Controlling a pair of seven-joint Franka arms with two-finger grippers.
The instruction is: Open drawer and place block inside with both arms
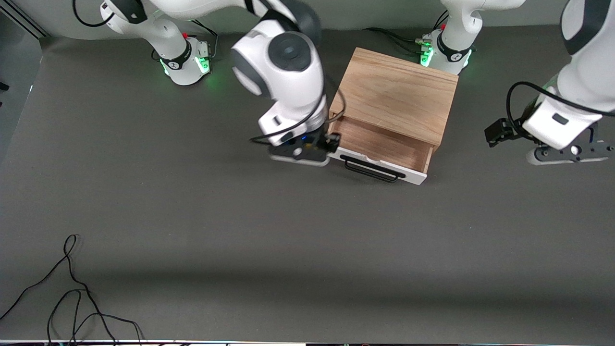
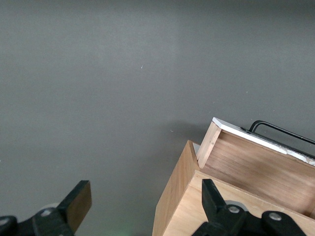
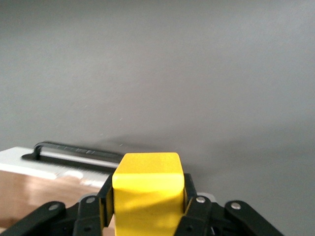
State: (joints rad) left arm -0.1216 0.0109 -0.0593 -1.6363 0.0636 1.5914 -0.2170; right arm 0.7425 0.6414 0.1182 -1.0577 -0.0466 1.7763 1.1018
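The wooden box (image 1: 396, 93) stands near the left arm's base, and its drawer (image 1: 384, 144) is pulled out toward the front camera, showing a bare wood interior. The white front carries a black wire handle (image 1: 371, 169). My right gripper (image 1: 307, 153) hovers at the drawer's corner toward the right arm's end. In the right wrist view the right gripper (image 3: 147, 199) is shut on the yellow block (image 3: 147, 179), with the drawer's handle (image 3: 74, 150) just past it. My left gripper (image 1: 569, 153) waits over the table beside the box, and the left gripper (image 2: 146, 199) is open and holds nothing. The box's corner (image 2: 179, 206) lies well below its fingers.
Loose black cables (image 1: 72, 288) lie on the grey table near the front camera at the right arm's end. The two green-lit bases (image 1: 190, 60) (image 1: 444, 53) stand along the robots' edge. The right arm's bulky wrist (image 1: 283, 72) hangs above the table next to the box.
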